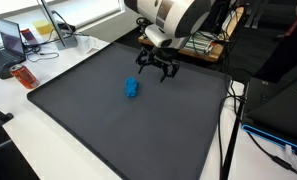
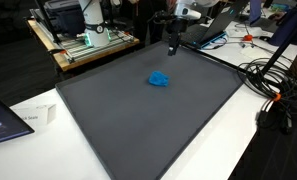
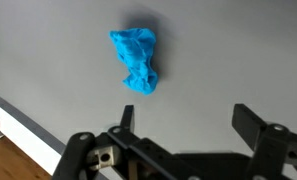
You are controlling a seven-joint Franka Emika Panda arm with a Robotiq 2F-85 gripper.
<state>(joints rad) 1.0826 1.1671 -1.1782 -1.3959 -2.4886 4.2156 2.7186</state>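
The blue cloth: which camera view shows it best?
The wrist view. There the cloth is large and sharp, its crumpled folds clear, lying on the grey mat ahead of the open gripper. In both exterior views the cloth is only a small blue lump, without detail.

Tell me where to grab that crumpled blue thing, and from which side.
Probably pinch the blue crumpled lump across its narrow width, straight down from above: it lies low on the grey mat, longer one way, with no handle.
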